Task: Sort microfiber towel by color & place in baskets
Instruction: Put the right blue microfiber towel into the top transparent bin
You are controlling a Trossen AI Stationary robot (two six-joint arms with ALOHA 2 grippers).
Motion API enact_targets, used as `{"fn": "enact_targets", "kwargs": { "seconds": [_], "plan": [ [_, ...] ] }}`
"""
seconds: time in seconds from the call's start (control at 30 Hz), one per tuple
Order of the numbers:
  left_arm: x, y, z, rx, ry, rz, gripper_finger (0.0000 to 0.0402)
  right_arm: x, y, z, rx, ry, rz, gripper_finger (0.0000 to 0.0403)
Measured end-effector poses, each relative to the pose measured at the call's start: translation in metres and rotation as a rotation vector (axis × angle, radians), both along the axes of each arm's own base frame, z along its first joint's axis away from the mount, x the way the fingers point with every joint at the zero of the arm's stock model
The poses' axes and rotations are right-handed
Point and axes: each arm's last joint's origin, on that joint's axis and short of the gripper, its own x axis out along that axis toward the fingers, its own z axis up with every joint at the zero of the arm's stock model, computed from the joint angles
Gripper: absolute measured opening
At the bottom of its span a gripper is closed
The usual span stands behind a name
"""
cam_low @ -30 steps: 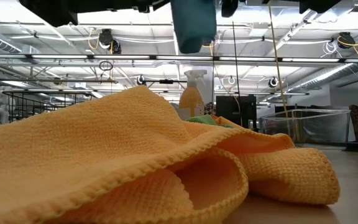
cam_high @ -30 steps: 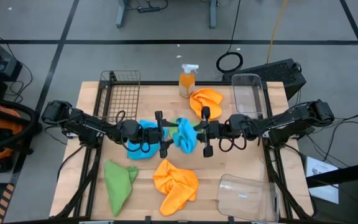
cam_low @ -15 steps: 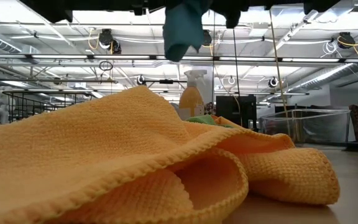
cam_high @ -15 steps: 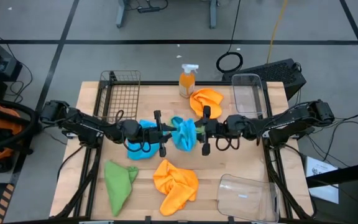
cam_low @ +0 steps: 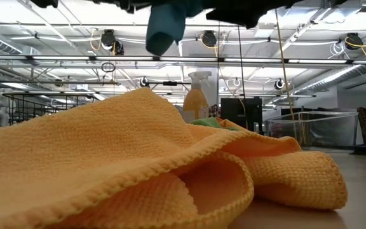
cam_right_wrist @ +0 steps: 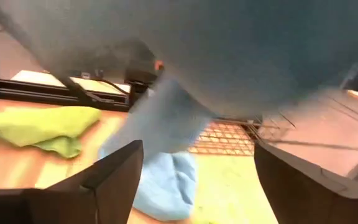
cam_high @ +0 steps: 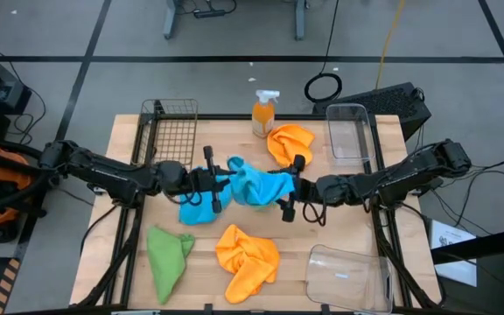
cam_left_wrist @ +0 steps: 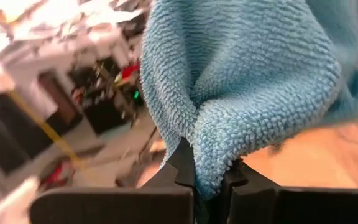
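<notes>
No legible text — none anywhere

"What was the blue towel [cam_left_wrist: 247, 81] like?"
"Soft, fuzzy cloth, like the orange towel [cam_low: 138, 165]."
"And the table [cam_high: 129, 157]?"
"Pale, smooth wood. One basket [cam_high: 169, 131] was black wire, another basket [cam_high: 348, 131] clear, shiny plastic."

Two dark, jointed arms carry black cable loops near their wrists, each ending in a flat-fingered black claw.
</notes>
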Motion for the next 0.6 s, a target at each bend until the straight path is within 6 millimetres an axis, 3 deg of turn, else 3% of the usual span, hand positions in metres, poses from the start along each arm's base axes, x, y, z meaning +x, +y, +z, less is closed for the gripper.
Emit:
{"fn": "enact_targets", "kwargs": {
  "seconds": [0.3,0.6],
  "plan": [
    [-0.001,0.010,-0.006,-0.157,0.048,0.043,0.0014,-0.008,0.030,0.014,-0.133,-0.109,0.047,0.0276],
    [0.002,0.005,-0.005,-0.251,0.024,-0.125,0.0015,-0.001,0.022,0.023,-0.181,-0.242,0.034,0.0265]
  ]
}}
